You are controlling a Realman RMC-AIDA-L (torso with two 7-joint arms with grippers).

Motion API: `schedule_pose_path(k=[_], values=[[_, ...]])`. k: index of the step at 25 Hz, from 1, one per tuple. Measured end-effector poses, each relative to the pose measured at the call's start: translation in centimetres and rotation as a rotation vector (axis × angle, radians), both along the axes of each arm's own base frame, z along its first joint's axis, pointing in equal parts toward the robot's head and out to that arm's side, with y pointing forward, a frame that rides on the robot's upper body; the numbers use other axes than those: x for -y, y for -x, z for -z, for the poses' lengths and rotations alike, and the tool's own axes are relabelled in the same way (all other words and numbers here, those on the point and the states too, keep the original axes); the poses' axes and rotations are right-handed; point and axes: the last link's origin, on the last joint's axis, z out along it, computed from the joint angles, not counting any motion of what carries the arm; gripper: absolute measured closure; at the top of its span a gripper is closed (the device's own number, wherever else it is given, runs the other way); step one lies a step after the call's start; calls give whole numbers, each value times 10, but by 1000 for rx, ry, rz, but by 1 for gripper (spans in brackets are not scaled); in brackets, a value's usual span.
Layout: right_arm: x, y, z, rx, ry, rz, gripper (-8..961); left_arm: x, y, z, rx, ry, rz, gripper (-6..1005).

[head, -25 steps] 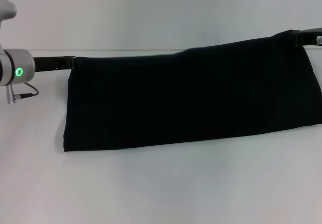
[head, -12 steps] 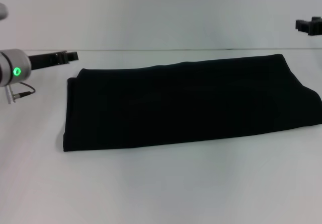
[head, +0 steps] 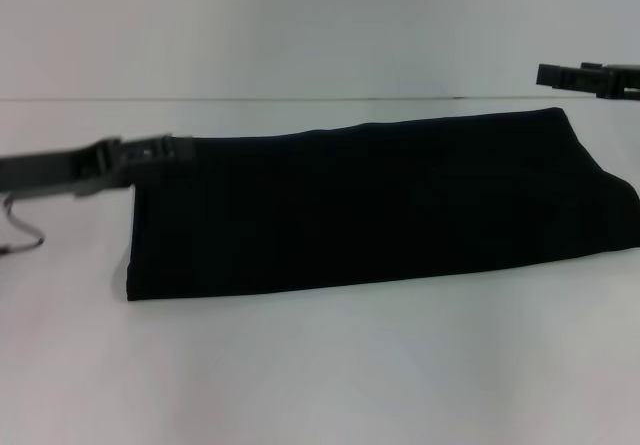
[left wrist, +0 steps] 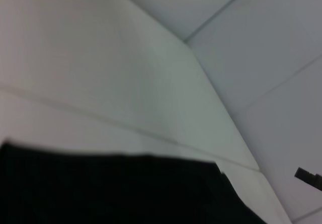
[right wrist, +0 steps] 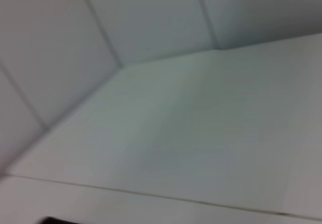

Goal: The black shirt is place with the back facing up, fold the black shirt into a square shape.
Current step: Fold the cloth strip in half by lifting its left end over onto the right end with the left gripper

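Shirt folded to a long band, not yet square

The black shirt lies across mid-frame on the worktop; left tool and right tool hold nothing, both well open. A crosswise fold likely remains.

Black shirt: lies flat under my left wrist, a dark mass with a nearly straight far edge.
Worktop: pale and bare beyond that edge, crossed by a thin seam.
Wall: light panels with thin joint lines, meeting the worktop at a corner.
Far off: a small dark piece at the frame's edge; I cannot tell what it is.
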Motion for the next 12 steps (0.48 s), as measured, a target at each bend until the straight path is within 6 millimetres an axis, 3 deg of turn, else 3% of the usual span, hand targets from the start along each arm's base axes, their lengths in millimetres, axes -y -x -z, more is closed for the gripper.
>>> schedule_pose_path(k=[7,12], values=[[39,-4,14,-149,59,-113,65,37,29,2,36,90,-107,98],[46,-1,23,-151,94,-142,53,52,43,16,15,178,-185,86]])
